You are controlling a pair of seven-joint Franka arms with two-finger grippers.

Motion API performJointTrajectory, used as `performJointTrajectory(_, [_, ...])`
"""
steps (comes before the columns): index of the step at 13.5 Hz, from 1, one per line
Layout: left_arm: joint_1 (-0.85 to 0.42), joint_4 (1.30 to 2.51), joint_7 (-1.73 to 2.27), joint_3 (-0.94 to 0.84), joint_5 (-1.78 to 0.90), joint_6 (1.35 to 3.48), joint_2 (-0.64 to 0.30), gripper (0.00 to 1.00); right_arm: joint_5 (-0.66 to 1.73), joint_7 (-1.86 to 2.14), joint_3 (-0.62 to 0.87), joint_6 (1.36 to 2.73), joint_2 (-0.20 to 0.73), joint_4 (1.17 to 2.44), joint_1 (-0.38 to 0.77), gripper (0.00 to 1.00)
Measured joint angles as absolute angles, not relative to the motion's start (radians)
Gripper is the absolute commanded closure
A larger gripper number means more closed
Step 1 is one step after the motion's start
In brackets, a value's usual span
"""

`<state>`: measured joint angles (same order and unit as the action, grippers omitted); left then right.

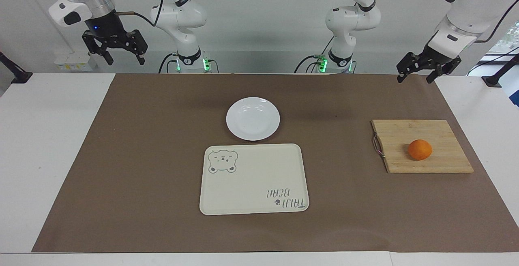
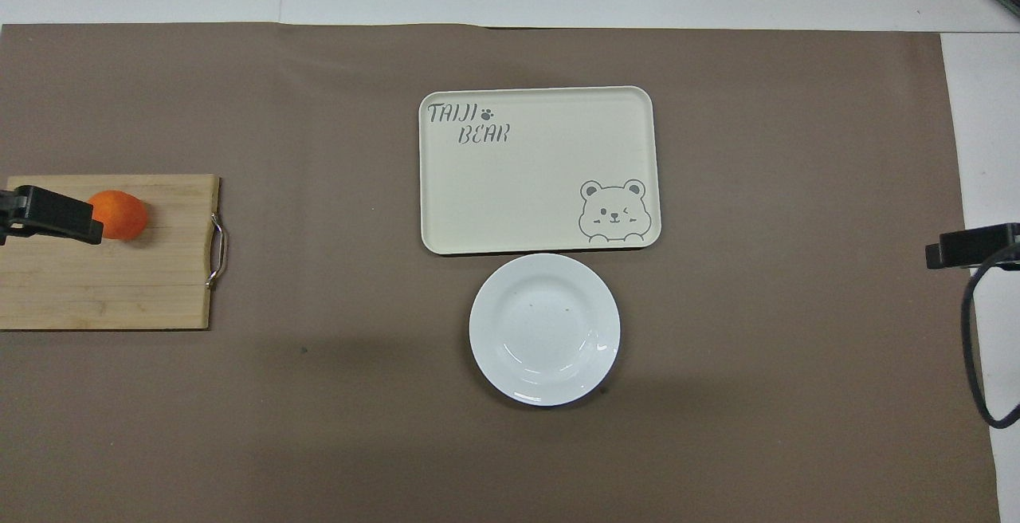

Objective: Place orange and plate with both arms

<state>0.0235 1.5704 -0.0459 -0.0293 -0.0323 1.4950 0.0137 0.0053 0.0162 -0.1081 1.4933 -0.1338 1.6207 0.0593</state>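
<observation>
my left claw (image 1: 419, 73) hangs spread over the bench's (image 1: 56, 136) edge, my right claw (image 1: 115, 51) likewise, both holding nothing. the orange (image 1: 419, 149) sits on the bamboo cutting board (image 1: 405, 136). the white plate (image 1: 253, 119) lies just beside the bear tray (image 1: 251, 176), nearer to me.

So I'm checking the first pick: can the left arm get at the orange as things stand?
Probably yes. The orange sits bare on the cutting board at the left arm's end of the table, nothing on or beside it. The left gripper hangs open and raised near that end.
</observation>
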Motion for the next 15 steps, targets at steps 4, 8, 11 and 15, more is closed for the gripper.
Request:
performJointTrajectory(4, [0.062, 1.61, -0.103, -0.029, -0.032, 1.539, 0.015, 0.0, 0.005, 0.016, -0.108, 1.493, -0.134, 1.621, 0.059, 0.0])
performJointTrajectory(8, [0.093, 1.698, -0.169, -0.029, -0.032, 1.637, 0.015, 0.0, 0.005, 0.016, -0.108, 1.493, -0.134, 1.621, 0.059, 0.0])
performJointTrajectory(11, [0.116, 1.749, -0.229, -0.028, -0.032, 1.691, 0.015, 0.0, 0.005, 0.016, -0.108, 1.493, -0.134, 1.621, 0.059, 0.0])
performJointTrajectory(15, [0.158, 1.813, -0.328, -0.027, -0.032, 1.814, 0.012, 0.0, 0.005, 0.016, -0.108, 1.493, -0.134, 1.621, 0.059, 0.0])
